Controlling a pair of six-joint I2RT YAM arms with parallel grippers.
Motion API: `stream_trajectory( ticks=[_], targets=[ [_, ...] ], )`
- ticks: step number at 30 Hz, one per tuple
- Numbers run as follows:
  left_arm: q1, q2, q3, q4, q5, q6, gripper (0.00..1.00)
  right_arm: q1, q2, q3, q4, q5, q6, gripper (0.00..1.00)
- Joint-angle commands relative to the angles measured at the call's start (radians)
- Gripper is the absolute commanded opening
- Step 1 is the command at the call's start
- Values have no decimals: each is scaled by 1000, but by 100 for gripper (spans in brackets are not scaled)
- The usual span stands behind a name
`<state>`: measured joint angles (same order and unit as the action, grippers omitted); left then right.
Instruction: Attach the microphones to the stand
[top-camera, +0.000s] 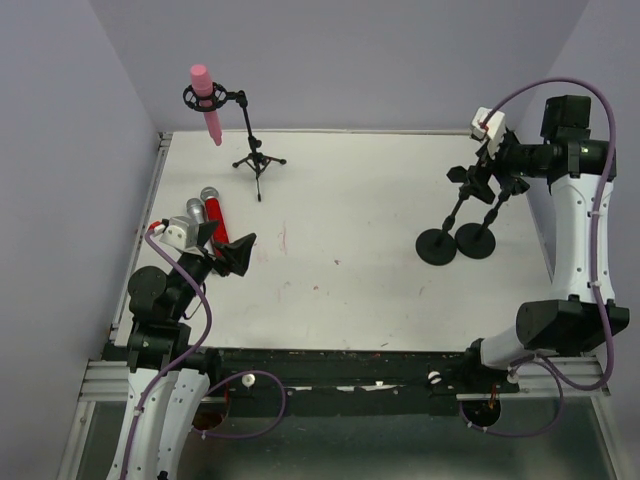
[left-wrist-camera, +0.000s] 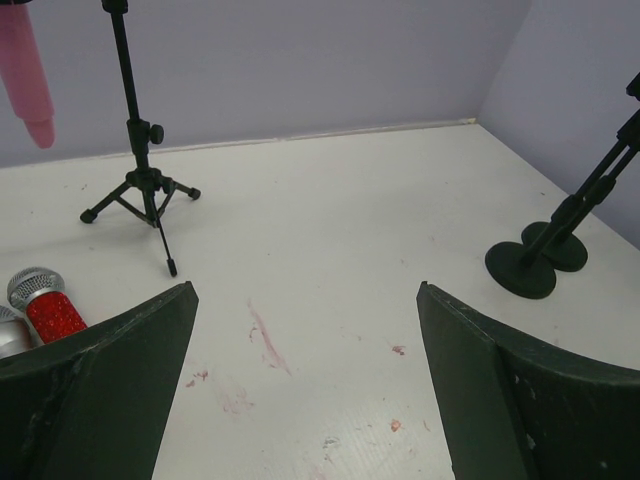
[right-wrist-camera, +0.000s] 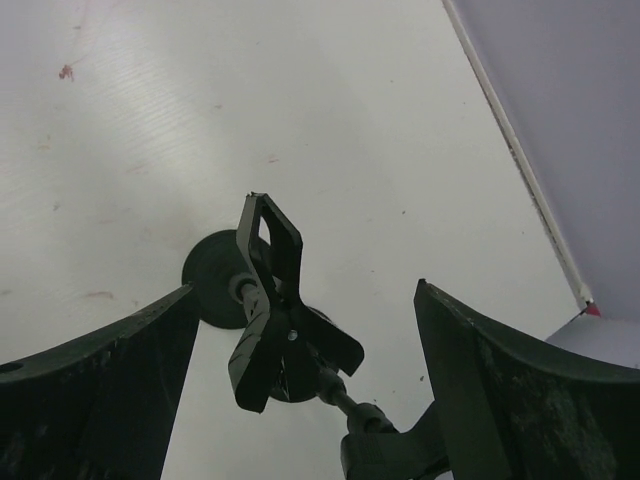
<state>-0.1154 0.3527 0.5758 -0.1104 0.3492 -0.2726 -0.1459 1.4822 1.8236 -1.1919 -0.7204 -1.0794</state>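
The pink microphone hangs head-up in the ring mount of the tripod stand at the back left; the left wrist view shows the pink microphone's lower end beside the tripod stand. A red microphone with a silver mesh head lies on the table next to a silver-grey microphone. My left gripper sits just right of them, open and empty. My right gripper hovers open over two round-base stands. A black clip stands between its fingers, touching neither.
The red microphone's head shows at the left wrist view's left edge. The two round bases stand close together at the right, near the side wall. The white table has faint red smears. Walls enclose the back and both sides.
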Motion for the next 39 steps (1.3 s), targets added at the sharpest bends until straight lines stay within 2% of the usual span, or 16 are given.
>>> stream_trajectory(
  ticks=[1,4,16,19,21,24,25,29,30,36,39],
  targets=[
    [-6,0,6,-12,-22,13,99,-4,65,68,-152,-80,-99,93],
    [-4,2,4,-8,-23,12,99,-1,119,115,-224,-102,-138,89],
    [-4,8,4,-6,-29,12,99,57,151,103,-227,-99,-172,81],
    [-3,6,4,-8,-30,12,99,75,155,102,-229,-96,-172,75],
    [-3,6,4,-6,-32,13,99,80,158,103,-227,-82,-174,69],
    [-3,8,2,-8,-32,13,99,80,162,108,-227,-67,-172,51],
    [-3,8,2,-6,-32,13,99,80,162,108,-227,-63,-174,47],
    [-3,9,4,-8,-30,12,99,85,156,112,-227,-47,-180,46],
    [-3,8,2,-6,-30,12,99,86,159,115,-229,-42,-178,43],
    [-3,12,4,-6,-30,12,99,143,159,144,-229,-43,-154,10],
    [-3,12,4,-5,-29,12,99,209,170,195,-225,-69,-116,7]
  ],
)
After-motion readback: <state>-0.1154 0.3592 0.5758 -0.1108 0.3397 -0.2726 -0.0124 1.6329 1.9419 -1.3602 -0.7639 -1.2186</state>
